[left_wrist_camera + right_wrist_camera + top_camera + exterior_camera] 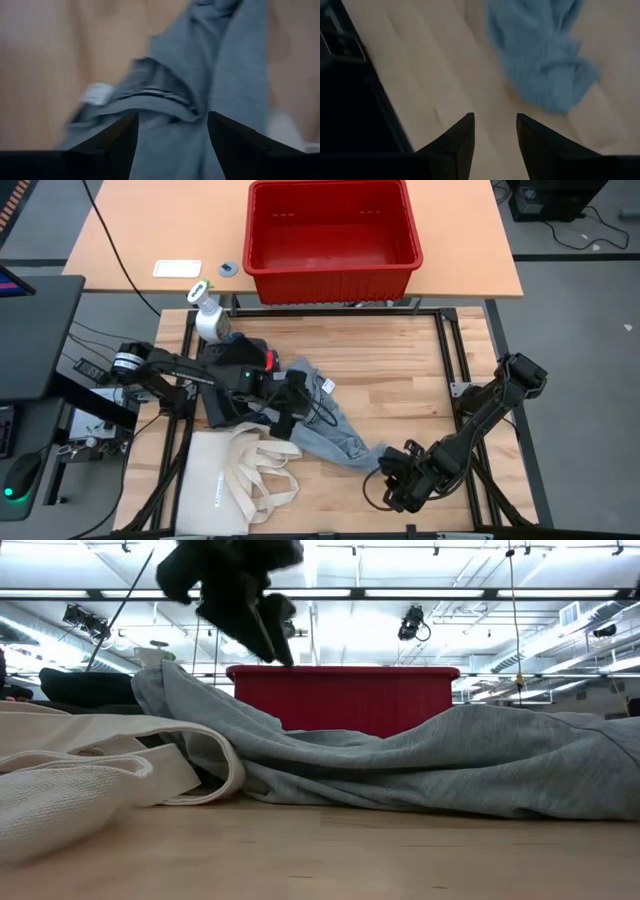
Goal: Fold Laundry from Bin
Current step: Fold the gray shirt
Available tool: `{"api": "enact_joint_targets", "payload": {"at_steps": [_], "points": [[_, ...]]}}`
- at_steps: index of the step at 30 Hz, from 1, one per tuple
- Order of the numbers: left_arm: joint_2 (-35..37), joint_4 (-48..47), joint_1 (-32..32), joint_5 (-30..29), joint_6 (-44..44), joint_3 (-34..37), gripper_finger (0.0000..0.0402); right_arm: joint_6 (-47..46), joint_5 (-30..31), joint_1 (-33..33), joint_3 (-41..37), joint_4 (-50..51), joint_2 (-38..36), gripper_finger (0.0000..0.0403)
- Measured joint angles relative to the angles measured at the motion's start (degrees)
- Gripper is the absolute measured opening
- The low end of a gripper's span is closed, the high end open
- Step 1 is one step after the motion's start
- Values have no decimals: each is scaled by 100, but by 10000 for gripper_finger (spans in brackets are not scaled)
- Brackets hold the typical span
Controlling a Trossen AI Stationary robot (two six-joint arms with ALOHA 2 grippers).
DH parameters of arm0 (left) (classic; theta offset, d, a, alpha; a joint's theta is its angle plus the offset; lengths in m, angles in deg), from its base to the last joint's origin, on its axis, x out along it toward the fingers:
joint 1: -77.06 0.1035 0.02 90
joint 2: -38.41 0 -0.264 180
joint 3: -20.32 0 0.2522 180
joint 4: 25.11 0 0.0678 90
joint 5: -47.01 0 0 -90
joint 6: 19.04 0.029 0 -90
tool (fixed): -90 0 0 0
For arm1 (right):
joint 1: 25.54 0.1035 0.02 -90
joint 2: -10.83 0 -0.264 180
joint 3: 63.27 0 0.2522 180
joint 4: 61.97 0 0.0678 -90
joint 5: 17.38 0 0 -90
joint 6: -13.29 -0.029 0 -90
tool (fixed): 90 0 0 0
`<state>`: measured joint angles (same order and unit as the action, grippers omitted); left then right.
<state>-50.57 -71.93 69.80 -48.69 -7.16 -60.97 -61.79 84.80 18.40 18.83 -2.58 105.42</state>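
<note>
grey garment (325, 425) lies spread on the wooden surface (400, 370), in front of the red bin (332, 235); left tool (283, 423) spread above it; right tool (392, 480) spread, empty, beside its end

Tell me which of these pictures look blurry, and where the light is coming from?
Left wrist view: the grey garment is smeared and soft. Right wrist view: table and cloth equally hazy. Low view: bright ceiling strip lights backlight the scene, leaving the arm overhead a dark shape. High view: sharp, evenly lit.
</note>
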Motion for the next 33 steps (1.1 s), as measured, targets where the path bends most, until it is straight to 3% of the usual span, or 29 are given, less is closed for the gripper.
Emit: {"api": "enact_joint_targets", "payload": {"at_steps": [3,10,17,22,26,29,33], "points": [[-34,457,60,513,85,425,243,173,566,-2,0,-2,2,153],[-221,1729,73,543,333,1009,243,665,1950,17,0,-13,2,153],[-904,1980,68,560,246,1032,230,1680,3031,-113,0,-616,2,153],[-1326,2150,67,214,226,924,180,2678,2995,-258,0,-1306,2,153],[-1393,2561,17,158,225,831,91,2732,2698,-328,-2,-1333,2,153],[-1374,3250,-67,443,222,822,18,2721,2296,-377,-4,-1258,2,153],[-1374,4007,-152,847,220,820,13,2662,2389,-357,-2,-1271,2,153]]}}
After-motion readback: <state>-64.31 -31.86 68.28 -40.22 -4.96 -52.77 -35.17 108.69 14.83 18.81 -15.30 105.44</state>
